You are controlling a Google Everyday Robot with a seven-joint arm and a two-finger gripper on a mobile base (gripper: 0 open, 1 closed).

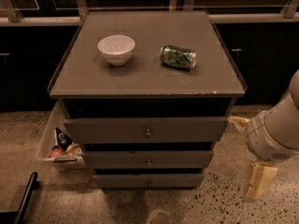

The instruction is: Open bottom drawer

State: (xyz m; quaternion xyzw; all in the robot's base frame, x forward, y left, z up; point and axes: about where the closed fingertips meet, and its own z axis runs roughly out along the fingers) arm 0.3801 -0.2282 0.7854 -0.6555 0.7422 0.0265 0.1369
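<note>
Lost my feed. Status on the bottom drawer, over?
Pincer right of cabinet, clear of it. Bottom drawer knob untouched. Unclear round shape on floor before it.

The narrow grey-brown wooden bottom drawer has a smooth matt front, and its tiny knob has a dull metal shine. The flat grey counter looks matt, with pale scuffs at its front edge. The round white bowl is smooth and softly glossy. The dented green metal can glints. Low at the right, beside the drawers, the cream gripper looks like matt plastic. The speckled stone floor is faintly polished.
</note>
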